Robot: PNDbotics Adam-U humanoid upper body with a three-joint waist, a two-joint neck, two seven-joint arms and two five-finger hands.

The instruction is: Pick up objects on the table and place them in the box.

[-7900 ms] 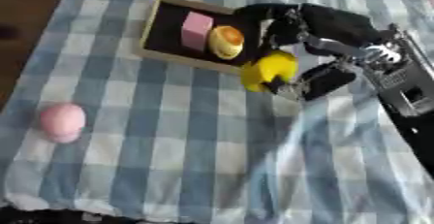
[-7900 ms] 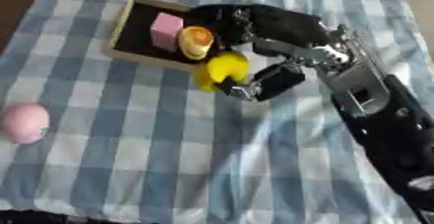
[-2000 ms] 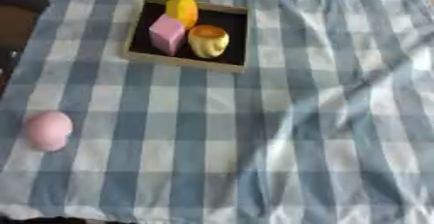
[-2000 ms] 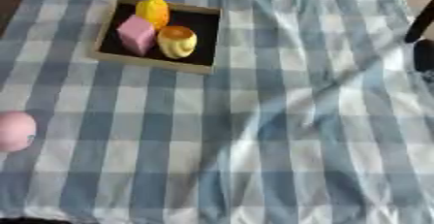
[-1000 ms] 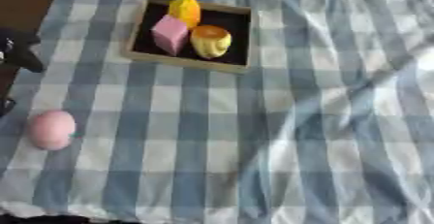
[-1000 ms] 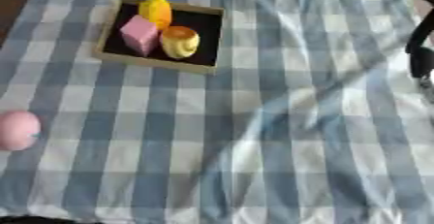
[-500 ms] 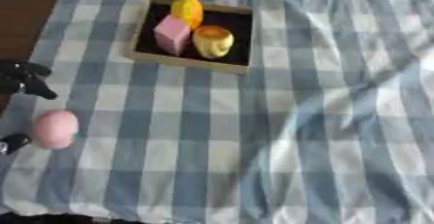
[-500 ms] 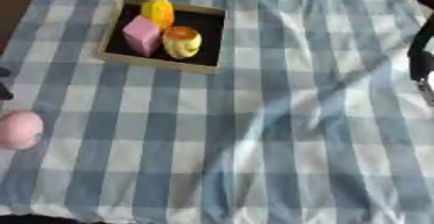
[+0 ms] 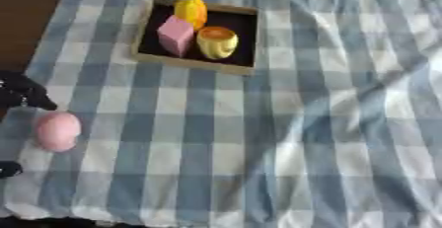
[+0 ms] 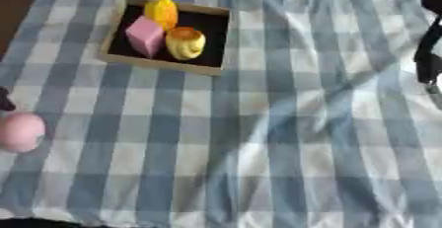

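Pink egg-shaped object (image 9: pixel 57 131) lies on checked cloth (image 9: pixel 285 138).

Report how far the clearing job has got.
Done: a pink block, a yellow piece and a yellow-orange cup shape sit in the box. In hand: nothing; the left robot hand is beside the pink ball. Left: that ball, on the checked cloth.

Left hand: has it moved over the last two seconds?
Yes. The left hand has come in from the left edge toward the pink egg, which lies where it was on the checked cloth.
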